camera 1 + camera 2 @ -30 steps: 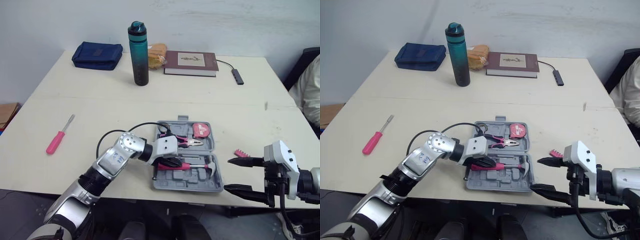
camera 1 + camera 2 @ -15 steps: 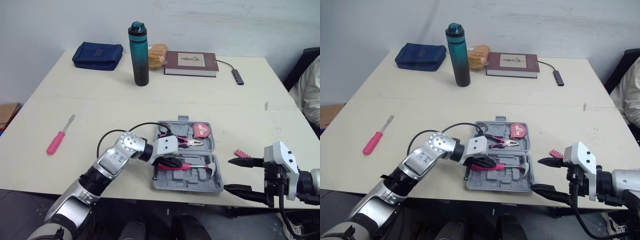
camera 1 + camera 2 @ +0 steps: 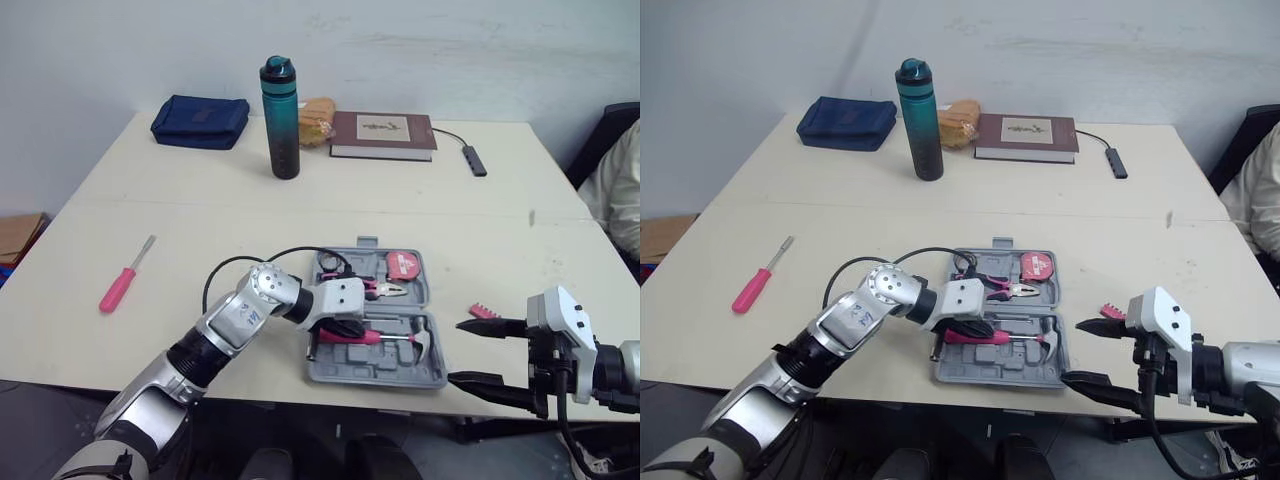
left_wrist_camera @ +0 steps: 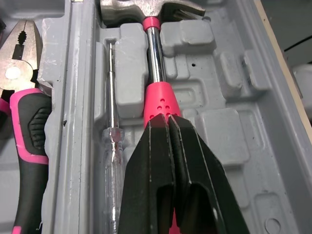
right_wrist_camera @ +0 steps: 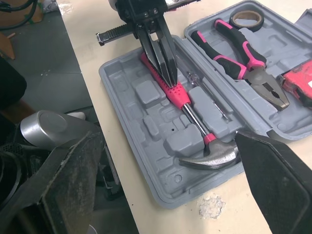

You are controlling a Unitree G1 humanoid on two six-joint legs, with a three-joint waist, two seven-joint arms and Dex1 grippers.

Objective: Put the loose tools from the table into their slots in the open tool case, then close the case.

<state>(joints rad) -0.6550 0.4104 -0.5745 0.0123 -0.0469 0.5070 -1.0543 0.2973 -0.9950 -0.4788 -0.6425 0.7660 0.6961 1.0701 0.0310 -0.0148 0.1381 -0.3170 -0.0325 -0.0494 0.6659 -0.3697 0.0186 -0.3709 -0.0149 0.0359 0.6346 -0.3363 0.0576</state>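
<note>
Left wrist view: shows the left fingers (image 4: 158, 146) pressed together, tips down on the pink grip of the hammer (image 4: 155, 63), not clamped around it. Shows the hammer lying in its slot in the case (image 3: 375, 372), beside a clear tester (image 4: 113, 141) and the pliers (image 4: 24, 112).

Compared with a second ago: no shift of hammer, case or either arm, only a slight drift of the head camera. Reads as a seating press held on the grip, so count the hammer as stowed.

Head views: right fingers (image 3: 495, 325) wide apart and empty, hovering at the near edge of the counter (image 3: 200, 220), just right of the case.

Still loose on the counter: screwdriver (image 3: 124, 281) well to the left, pink bit strip (image 3: 484, 312) near the right fingers. Leaves those two items and the closing to go.
</note>
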